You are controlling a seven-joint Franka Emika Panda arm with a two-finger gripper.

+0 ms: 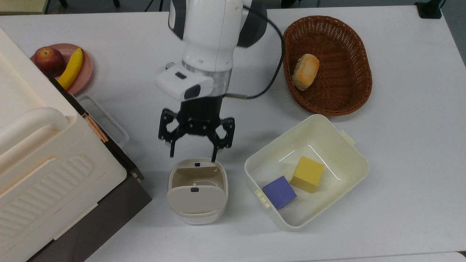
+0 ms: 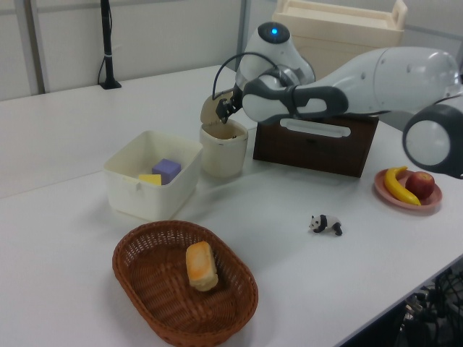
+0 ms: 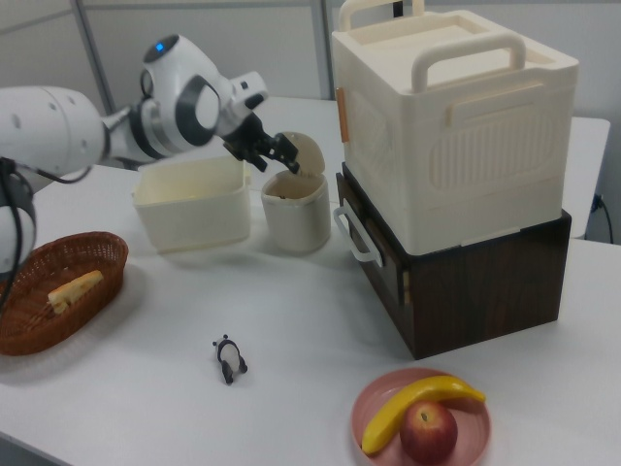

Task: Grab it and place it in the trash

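Observation:
The trash [image 1: 196,199] is a small cream bin near the table's front in the top view, its swing lid tipped and the opening dark inside. It, the paper wad, is out of view. My gripper [image 1: 192,156] hangs open just behind and above the bin's back rim, with nothing between its black fingers. In the left view the gripper [image 2: 223,110] is above the trash [image 2: 224,155]. The right view has the gripper [image 3: 277,150] beside the raised lid of the trash [image 3: 296,225].
A cream tub [image 1: 346,160] with a yellow and a purple cube stands on the top view's right of the bin. Behind it is a wicker basket [image 1: 338,47] with bread. A tall cream box [image 1: 36,145] on a dark drawer, a fruit plate [image 1: 85,69] and a panda figurine [image 2: 326,224] stand around.

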